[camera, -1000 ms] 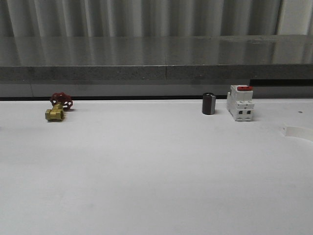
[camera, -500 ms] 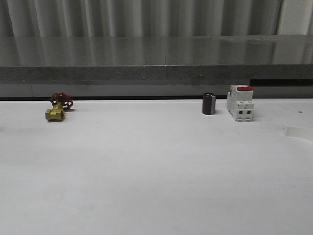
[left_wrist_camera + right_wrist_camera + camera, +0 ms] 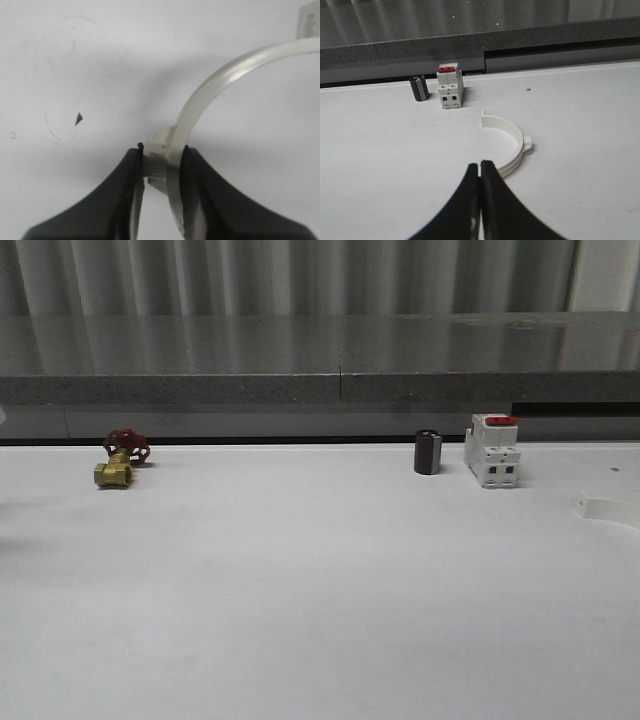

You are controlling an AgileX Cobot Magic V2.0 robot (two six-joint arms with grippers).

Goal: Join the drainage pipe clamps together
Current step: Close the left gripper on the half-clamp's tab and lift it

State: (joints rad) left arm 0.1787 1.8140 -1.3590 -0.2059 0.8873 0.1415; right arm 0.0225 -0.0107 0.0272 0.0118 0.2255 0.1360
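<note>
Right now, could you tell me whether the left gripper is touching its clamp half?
Touching. In the left wrist view the left gripper is closed on the clamp half, both black fingers pressed against the band and its tab with no gap.

One drainage pipe clamp half (image 3: 220, 85), a translucent white curved band, is pinched at its end tab between my left fingers (image 3: 125, 185), arching away above the desk (image 3: 75, 60). The other clamp half (image 3: 512, 142), an opaque white half-ring with a side tab, lies flat on the desk ahead of my right fingers (image 3: 492, 200), near the right edge in the front view (image 3: 608, 508).
</note>
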